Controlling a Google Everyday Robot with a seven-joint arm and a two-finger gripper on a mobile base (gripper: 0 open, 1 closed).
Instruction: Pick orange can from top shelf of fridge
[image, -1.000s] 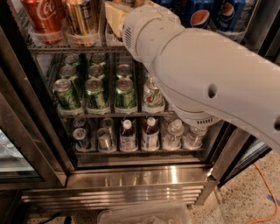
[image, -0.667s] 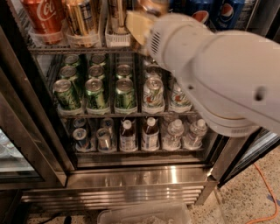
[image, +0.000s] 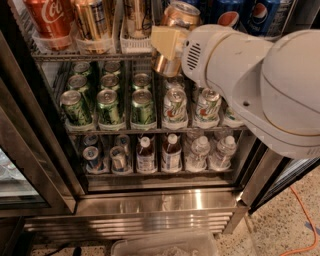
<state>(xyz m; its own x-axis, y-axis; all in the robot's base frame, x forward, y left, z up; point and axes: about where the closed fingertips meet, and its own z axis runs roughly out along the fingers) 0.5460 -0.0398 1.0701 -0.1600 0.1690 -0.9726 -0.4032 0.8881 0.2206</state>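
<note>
On my feed the fridge (image: 150, 202) fills the view, with its steel base panel at the bottom and a dark interior. The robot's white arm (image: 265, 85) crosses its upper half from the right. The top shelf surface (image: 75, 56), a grey wire rack, carries clear-white trays (image: 135, 46). A red Coca-Cola can (image: 47, 17) stands at the left with gold cans (image: 92, 20) beside it, and blue Pepsi cans (image: 260, 12) are at the far right behind the arm. The rack below holds rows of green cans (image: 107, 102) with paler cans to their right, and the lowest rack holds small bottles (image: 172, 152). The tool (image: 167, 45) is at the front of the top shelf surface, between the gold and blue cans, clamped on the orange can (image: 176, 19). One cream finger (image: 165, 40) lies across the can's middle. The can leans with its rim up and to the right, and its base hangs in front of and below the rack's front edge.
</note>
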